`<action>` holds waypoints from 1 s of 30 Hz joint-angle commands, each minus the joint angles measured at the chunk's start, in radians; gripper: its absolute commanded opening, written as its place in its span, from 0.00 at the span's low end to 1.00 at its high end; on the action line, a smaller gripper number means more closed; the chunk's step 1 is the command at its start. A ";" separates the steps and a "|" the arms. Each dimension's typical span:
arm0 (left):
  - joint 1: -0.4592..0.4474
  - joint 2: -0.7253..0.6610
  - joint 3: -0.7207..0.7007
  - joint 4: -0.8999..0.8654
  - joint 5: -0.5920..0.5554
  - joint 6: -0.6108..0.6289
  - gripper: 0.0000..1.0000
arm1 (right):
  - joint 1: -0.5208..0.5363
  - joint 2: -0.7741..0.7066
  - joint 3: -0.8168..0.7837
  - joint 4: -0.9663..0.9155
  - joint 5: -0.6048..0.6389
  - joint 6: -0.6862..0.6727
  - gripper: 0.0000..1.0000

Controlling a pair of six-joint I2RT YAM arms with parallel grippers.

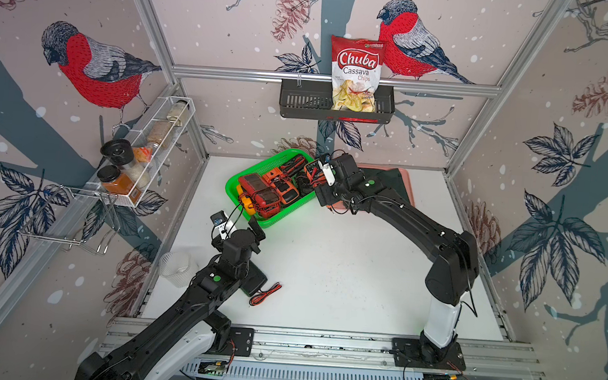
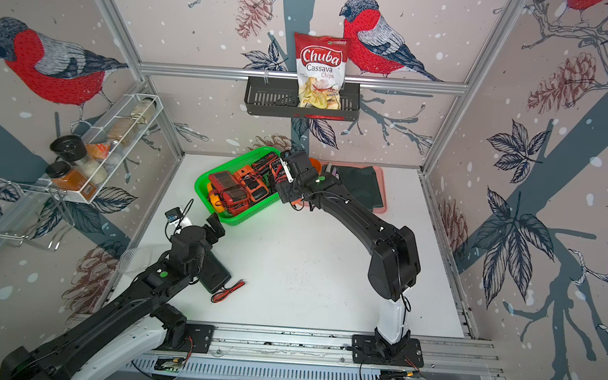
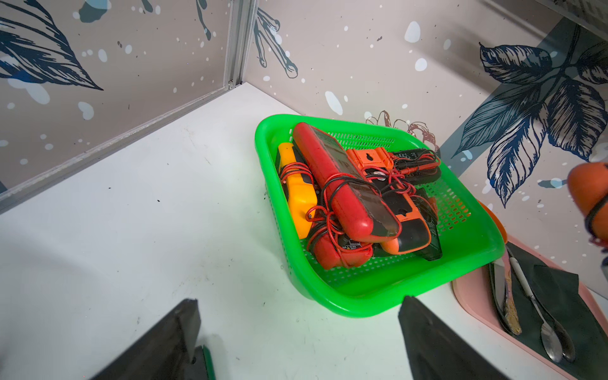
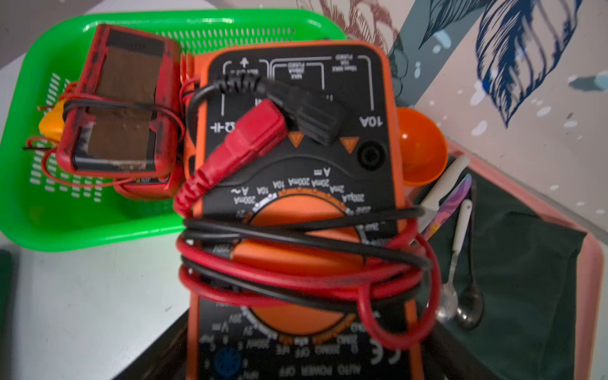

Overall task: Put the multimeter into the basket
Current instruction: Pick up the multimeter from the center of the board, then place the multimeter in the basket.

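hidden: right gripper fingertips, I can't see them behind the blurred orange-and-black plastic multimeter it pinches, wound in red and black leads | above far right corner of green mesh plastic basket | left gripper fingers spread

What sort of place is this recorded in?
Probably a staged robot test cell, not a real room: aluminium frame with bird wallpaper, left arm and right arm on a rail, and mixed props like the spice rack, chip bag and basket.

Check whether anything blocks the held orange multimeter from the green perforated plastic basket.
Nothing stands between the orange multimeter and the green basket; the red, orange and yellow meters inside leave little bare floor.
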 commanded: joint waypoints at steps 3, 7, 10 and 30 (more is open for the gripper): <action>0.005 0.001 0.000 -0.006 0.010 0.003 0.98 | -0.023 0.066 0.062 0.235 -0.054 -0.046 0.33; 0.003 0.003 -0.002 -0.006 0.028 0.002 0.98 | -0.027 0.113 0.071 0.358 -0.076 -0.038 0.33; 0.004 0.005 -0.003 -0.006 0.032 0.002 0.98 | -0.028 0.143 0.068 0.446 -0.093 -0.036 0.33; 0.003 0.048 -0.026 0.016 0.027 -0.004 0.98 | -0.036 0.474 0.335 0.569 -0.135 -0.041 0.34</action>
